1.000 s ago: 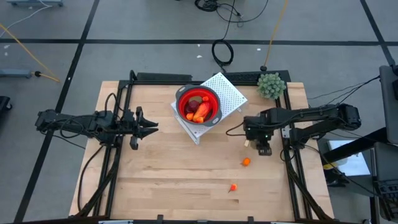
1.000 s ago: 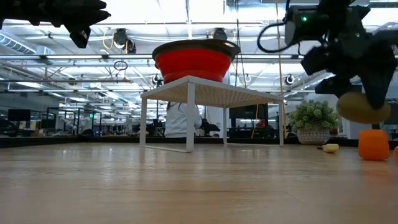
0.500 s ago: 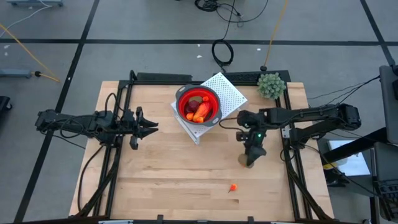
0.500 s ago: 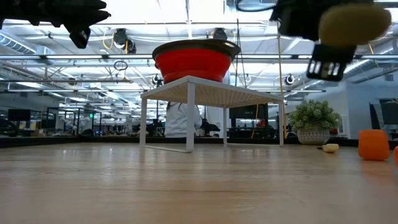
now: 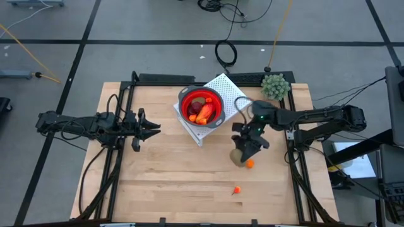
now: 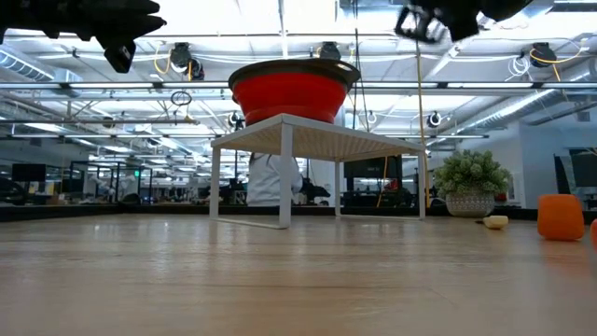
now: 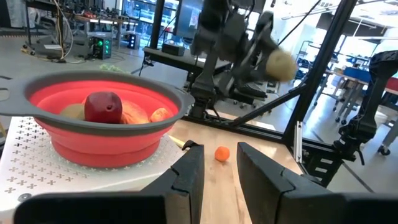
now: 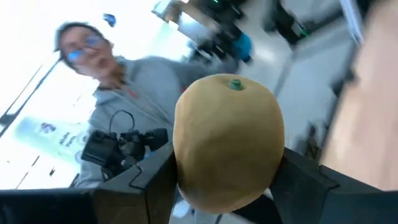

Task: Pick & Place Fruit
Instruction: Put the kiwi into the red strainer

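- High view: the right pincer (image 5: 243, 151) is being carried above the desk (image 5: 158, 176), between the red bowl (image 5: 201, 106) and the loose orange bit (image 5: 250, 164). A brown oval fruit (image 5: 236, 157) is being gripped at its tip; it is judged to be held off the wood so it can be taken over the bowl's rim.
- The bowl is being kept on a white perforated stand (image 5: 230, 94) and is already being filled: a red-and-yellow piece (image 5: 203, 115) and a dark red ball (image 5: 197, 101) are lying inside. A second orange bit (image 5: 237, 189) is lying farther out on the desk, well apart from the bowl. A green plant (image 5: 275, 86) is standing at the desk's far corner.
- The left pincer (image 5: 153, 128) is being held over the desk, away from all the fruit; it is judged to be waiting.
- Low view: the bowl (image 6: 289, 89) is being seen raised on the stand (image 6: 308, 140), which explains why the fruit must be lifted high. The right arm is being shown only at the upper edge.
- Left wrist view: the left pincer (image 7: 217, 171) is being held narrowly apart, with nothing between its fingers. The brown fruit (image 7: 280, 64) is being shown in mid-air, clear of the bowl (image 7: 102, 121).
- Right wrist view: the right pincer (image 8: 227, 180) is being kept clamped on the brown fruit (image 8: 227, 149), its fingers (image 8: 152, 180) part open on the fruit. A person is being seen beyond.
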Controlling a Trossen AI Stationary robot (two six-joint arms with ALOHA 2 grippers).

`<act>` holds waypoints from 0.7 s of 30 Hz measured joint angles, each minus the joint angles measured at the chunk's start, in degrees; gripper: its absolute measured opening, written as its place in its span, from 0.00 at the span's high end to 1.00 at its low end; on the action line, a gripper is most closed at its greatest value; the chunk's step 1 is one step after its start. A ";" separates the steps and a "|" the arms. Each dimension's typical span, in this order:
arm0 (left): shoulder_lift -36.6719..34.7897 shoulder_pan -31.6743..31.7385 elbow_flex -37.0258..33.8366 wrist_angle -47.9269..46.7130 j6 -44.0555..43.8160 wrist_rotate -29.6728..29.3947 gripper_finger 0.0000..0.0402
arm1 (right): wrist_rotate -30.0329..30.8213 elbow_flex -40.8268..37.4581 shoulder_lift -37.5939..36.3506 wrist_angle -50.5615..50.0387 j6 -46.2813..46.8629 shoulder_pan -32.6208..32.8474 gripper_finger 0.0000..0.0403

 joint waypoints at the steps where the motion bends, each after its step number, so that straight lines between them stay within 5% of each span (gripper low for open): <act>1: -0.01 0.00 0.00 0.00 0.01 0.00 0.77 | 0.02 0.00 0.00 3.97 1.64 0.00 0.48; 10: -0.01 0.00 0.00 -0.02 0.06 0.00 0.77 | 10.30 0.00 -0.02 30.88 0.52 0.02 0.48; 21: 0.00 0.00 0.00 -0.02 0.02 -0.02 0.77 | 12.11 0.00 -0.02 35.53 -16.28 0.04 0.48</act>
